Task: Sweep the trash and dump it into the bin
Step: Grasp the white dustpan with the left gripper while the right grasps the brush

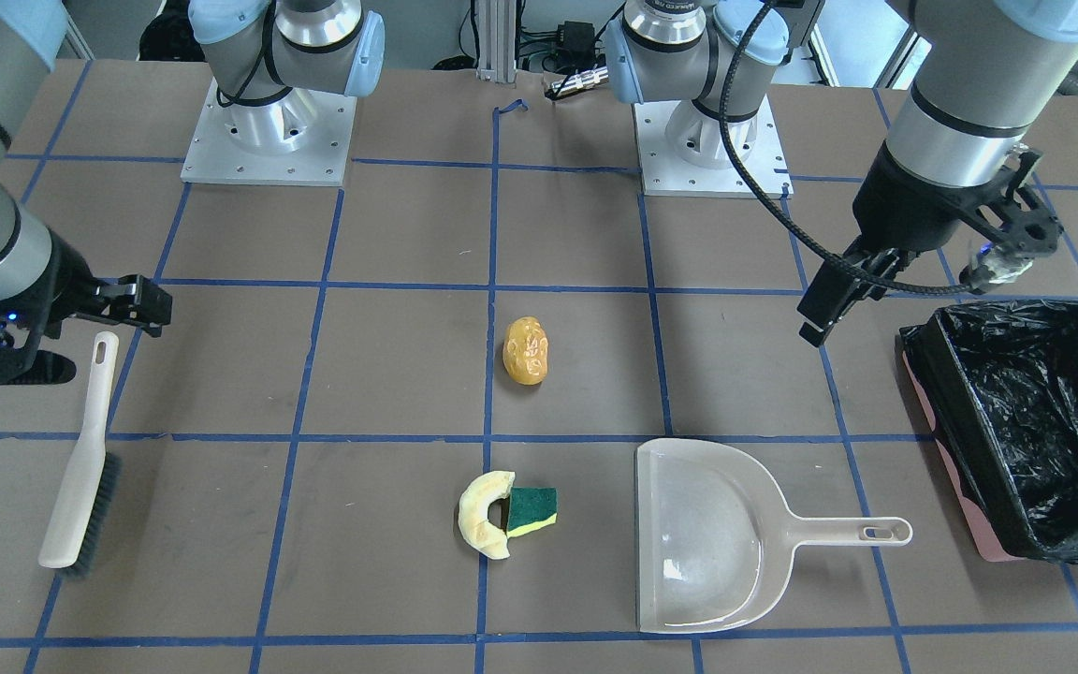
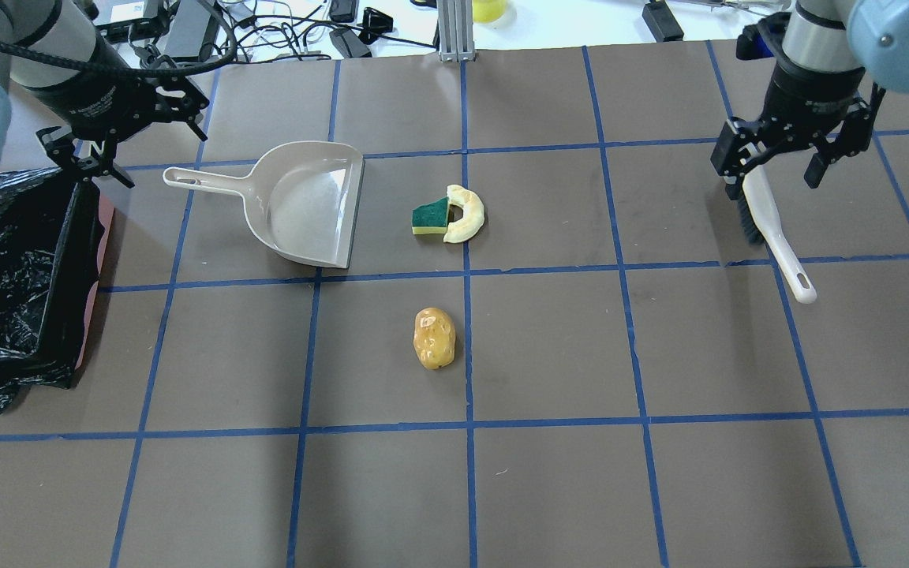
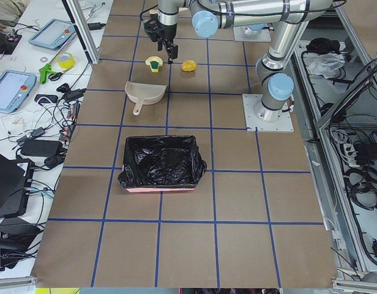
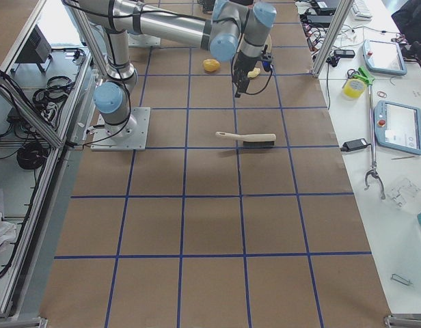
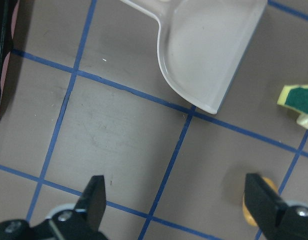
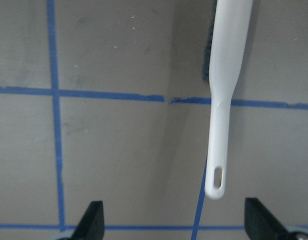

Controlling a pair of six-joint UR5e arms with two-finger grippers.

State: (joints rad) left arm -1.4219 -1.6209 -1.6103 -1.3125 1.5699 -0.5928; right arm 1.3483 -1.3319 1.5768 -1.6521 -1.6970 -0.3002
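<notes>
Bin (image 1: pixel 993 440) just beside the left claw (image 1: pixel 909 300)

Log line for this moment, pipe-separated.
left gripper open, empty | right gripper open above brush | dustpan empty | orange lump, crescent, sponge chunk on table

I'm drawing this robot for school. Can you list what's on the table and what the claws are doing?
Trash: orange-yellow lumpy piece lies alone; pale crescent piece touches the sponge chunk. All three are on the table.
Dustpan: empty, open edge facing the crescent and sponge.
Brush: lying flat on the table.
Bin: pink, black-lined, on the left arm's side.
Left claw: open, holding nothing.
Right claw: open, over the brush handle, not gripping.
</notes>
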